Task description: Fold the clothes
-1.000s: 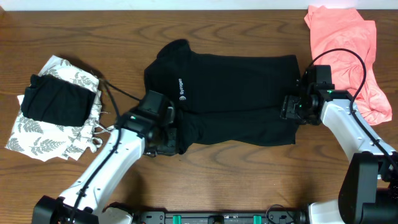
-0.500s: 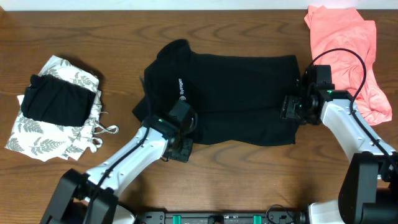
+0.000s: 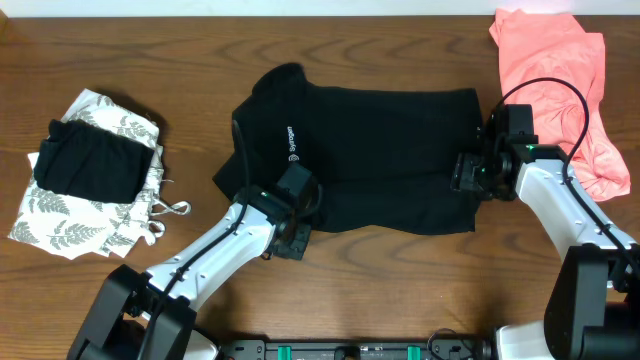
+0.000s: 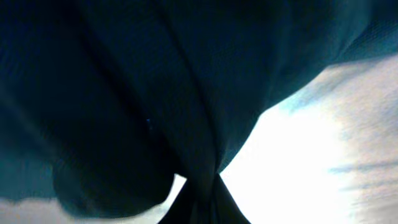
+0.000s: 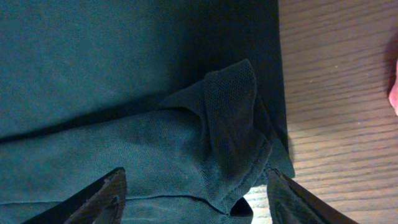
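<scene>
1. At the near-left edge of the black short-sleeved collared shirt [image 3: 380, 150], the left gripper [image 3: 300, 205] is clamped on the cloth, with a dark fold bunched up around it.
2. In the left wrist view the left gripper [image 4: 205, 199] has its jaws together on a narrow pinch of the shirt [image 4: 124, 93]. The fabric fans up and away from that pinch and fills most of the view. The brown wooden bench [image 4: 323, 137] shows only as an overexposed patch on the right.
3. The shirt lies spread flat on the bench [image 3: 400, 290] between the two grippers. Its white logo [image 3: 291, 142] sits just beyond the left gripper.
4. The right gripper [image 3: 468, 172] is over the shirt's right edge with its jaws wide and nothing held.
5. In the right wrist view a rumpled, mesh-textured flap of the shirt [image 5: 124, 74] lies between the fingers [image 5: 106, 193] of the right gripper [image 5: 199, 190]. Bare bench [image 5: 336, 93] lies just to its right.
6. A salmon-pink garment [image 3: 550, 70] lies crumpled beyond and outboard of the right gripper, apart from the shirt.
7. Well to the left of the left gripper, a folded black garment [image 3: 88, 165] rests on a white leaf-print garment [image 3: 70, 220].
</scene>
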Action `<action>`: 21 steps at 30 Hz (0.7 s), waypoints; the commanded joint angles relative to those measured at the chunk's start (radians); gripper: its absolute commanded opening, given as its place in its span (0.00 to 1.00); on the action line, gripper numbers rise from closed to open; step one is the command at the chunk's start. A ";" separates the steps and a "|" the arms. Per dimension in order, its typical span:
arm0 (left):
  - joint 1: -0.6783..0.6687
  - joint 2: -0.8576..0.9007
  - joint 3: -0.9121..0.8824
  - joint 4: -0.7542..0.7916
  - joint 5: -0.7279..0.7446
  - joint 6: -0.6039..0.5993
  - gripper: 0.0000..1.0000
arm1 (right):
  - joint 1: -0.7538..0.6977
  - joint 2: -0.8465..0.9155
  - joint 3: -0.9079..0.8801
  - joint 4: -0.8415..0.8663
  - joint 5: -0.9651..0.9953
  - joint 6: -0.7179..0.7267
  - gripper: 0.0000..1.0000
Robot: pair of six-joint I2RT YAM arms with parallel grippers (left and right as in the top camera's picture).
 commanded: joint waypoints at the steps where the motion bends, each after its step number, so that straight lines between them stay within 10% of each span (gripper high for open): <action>1: -0.002 -0.040 0.069 -0.069 -0.058 0.006 0.06 | -0.006 -0.019 0.018 0.002 -0.006 -0.003 0.71; 21: 0.152 -0.100 0.232 0.085 -0.235 0.256 0.06 | -0.006 -0.019 0.018 0.006 -0.006 -0.003 0.71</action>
